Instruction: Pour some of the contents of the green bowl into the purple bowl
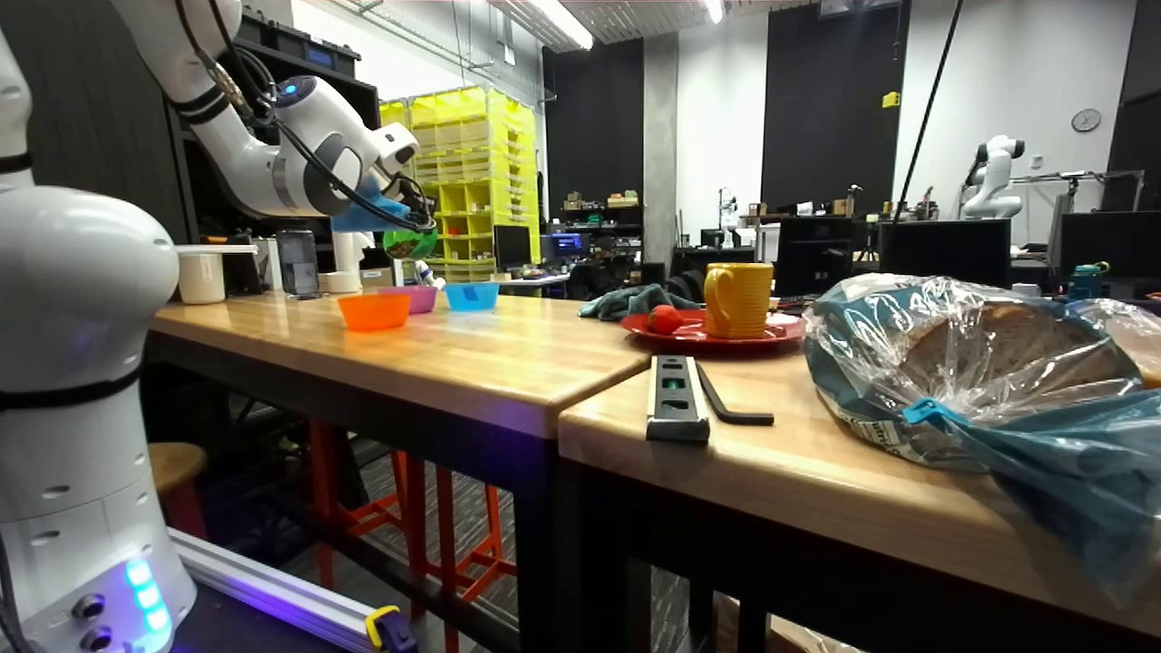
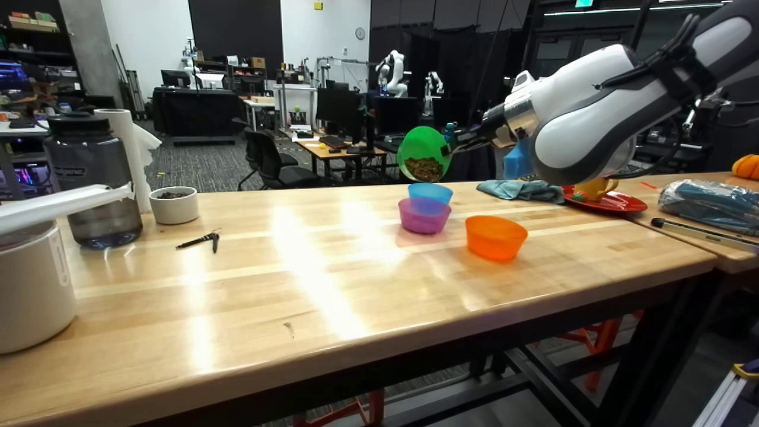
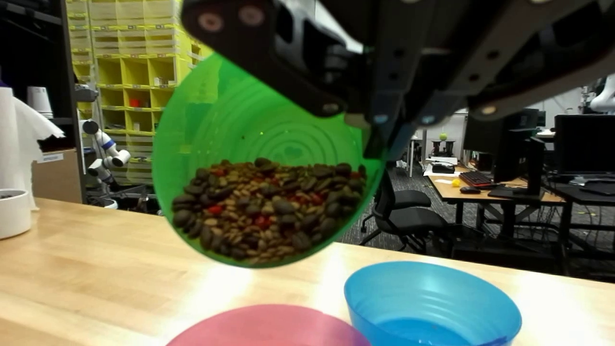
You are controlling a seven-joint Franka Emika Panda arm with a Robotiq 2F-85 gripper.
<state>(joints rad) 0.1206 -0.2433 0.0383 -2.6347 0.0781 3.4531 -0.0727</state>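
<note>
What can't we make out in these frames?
Floor of the purple bowl: wrist view, cut off by the bottom edge.
Lower inside of the green bowl: wrist view, buried under its contents.
Floor of the orange bowl: in both exterior views, behind its own wall.
Dark bits in the white ramekin: in an exterior view, too small to identify.
</note>
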